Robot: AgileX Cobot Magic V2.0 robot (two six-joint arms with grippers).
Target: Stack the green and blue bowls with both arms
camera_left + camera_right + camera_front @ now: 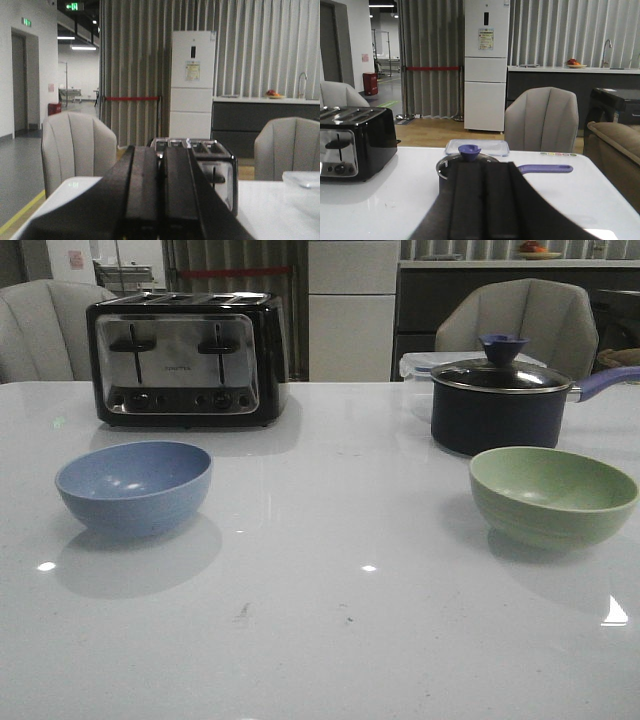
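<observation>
The dusty blue bowl (134, 485) stands upright on the white table (330, 640) at the left. The pale green bowl (552, 494) stands upright at the right, just in front of the saucepan. Both bowls are empty and apart from each other. Neither arm shows in the front view. My left gripper (161, 150) is shut and empty, its fingers pressed together and pointing level toward the toaster. My right gripper (485, 167) is shut and empty, pointing toward the saucepan. Neither bowl shows in the wrist views.
A black and silver toaster (185, 358) stands at the back left. A dark lidded saucepan (497, 405) with a purple handle stands at the back right, a clear lidded box (477, 146) behind it. Chairs stand beyond the table's far edge.
</observation>
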